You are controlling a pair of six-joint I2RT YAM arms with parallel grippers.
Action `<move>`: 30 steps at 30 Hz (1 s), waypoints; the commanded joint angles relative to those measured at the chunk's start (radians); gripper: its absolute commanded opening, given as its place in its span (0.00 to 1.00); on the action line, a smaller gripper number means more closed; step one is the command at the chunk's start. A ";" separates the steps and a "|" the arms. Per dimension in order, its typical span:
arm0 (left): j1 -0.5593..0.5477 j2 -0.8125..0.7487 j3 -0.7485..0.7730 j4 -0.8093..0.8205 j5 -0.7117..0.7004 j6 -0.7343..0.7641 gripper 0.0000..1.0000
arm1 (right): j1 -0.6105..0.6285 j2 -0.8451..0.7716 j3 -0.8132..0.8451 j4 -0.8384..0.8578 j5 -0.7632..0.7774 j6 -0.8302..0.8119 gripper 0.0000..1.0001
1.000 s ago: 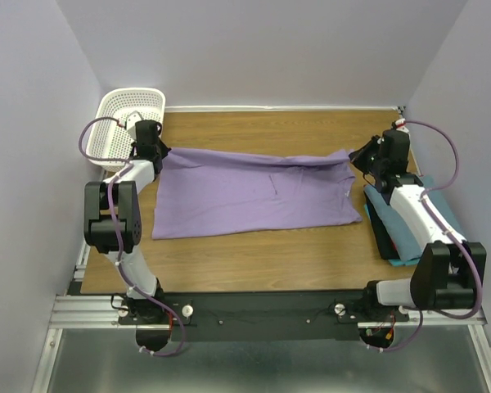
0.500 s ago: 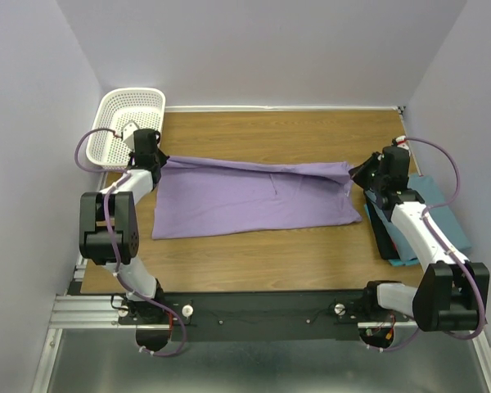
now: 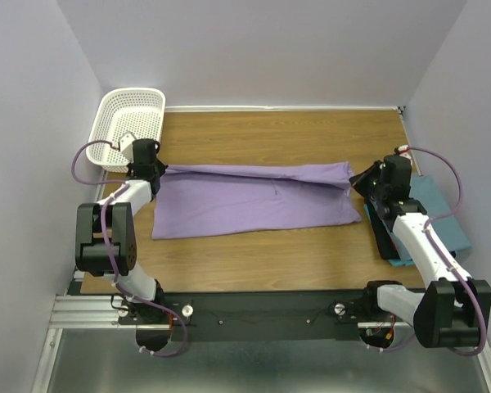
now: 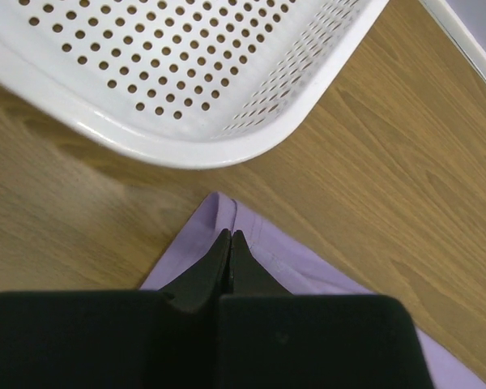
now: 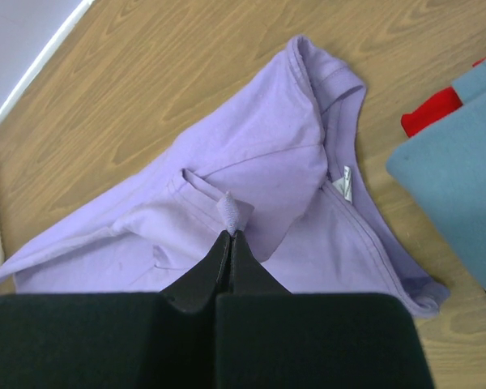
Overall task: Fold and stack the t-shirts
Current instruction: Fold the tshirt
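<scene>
Clamped on far edge of soft lavender short-sleeved t-shirt [image 3: 254, 205]: left claw [image 3: 158, 166], right claw [image 3: 358, 175]. You pull both evenly toward frame bottom, edge taut, onto near hem.

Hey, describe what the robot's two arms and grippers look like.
The left arm and right arm both have white links with bulky black joint housings. A thin purple cable loops beside each. The left gripper and right gripper are matte black, tapering to narrow wedge-shaped tips.
</scene>
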 commanded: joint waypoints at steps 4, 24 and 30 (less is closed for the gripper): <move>0.008 -0.061 -0.060 0.024 -0.077 -0.035 0.00 | -0.003 -0.051 -0.039 -0.061 0.022 0.023 0.01; 0.008 -0.169 -0.225 0.030 -0.088 -0.133 0.29 | -0.002 -0.107 -0.139 -0.090 0.022 0.049 0.00; 0.006 -0.267 -0.236 0.009 -0.097 -0.162 0.46 | -0.002 -0.101 -0.148 -0.091 0.015 0.052 0.01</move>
